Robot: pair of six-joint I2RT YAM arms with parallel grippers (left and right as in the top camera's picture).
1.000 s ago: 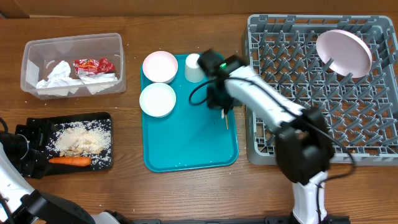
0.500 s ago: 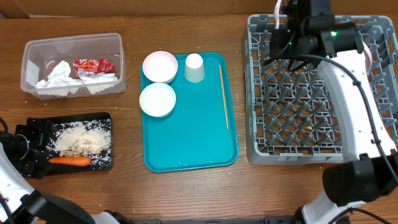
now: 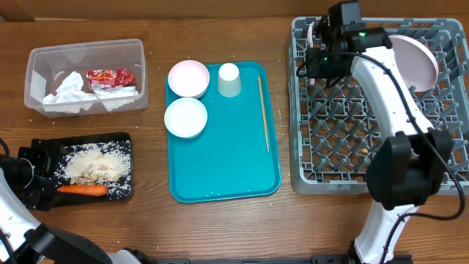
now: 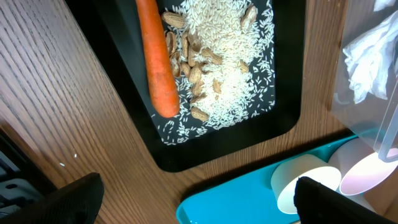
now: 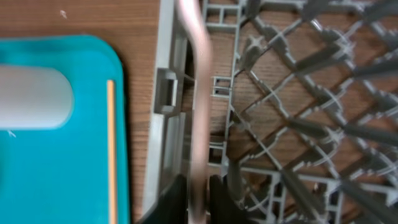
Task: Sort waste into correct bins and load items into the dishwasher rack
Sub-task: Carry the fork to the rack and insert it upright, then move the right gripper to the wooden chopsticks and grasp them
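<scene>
While napkins, wrapper lie in clear tub and carrot, scraps in black tray, plate stands in rack; bowls, cup, stick wait on teal tray. R hand starts releasing pale pink piece of unclear kind in rack; L hand apart.

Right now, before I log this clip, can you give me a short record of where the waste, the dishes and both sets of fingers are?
clear tub: napkins, red wrapper
black tray: carrot, rice and peanuts
teal tray: far bowl, near bowl, cup, stick
rack: plate propped among pegs, far right
left gripper: fingers open, nothing between them
right gripper: fingers starting to open around pale pink piece at the rack's left wall; kind unclear
</scene>
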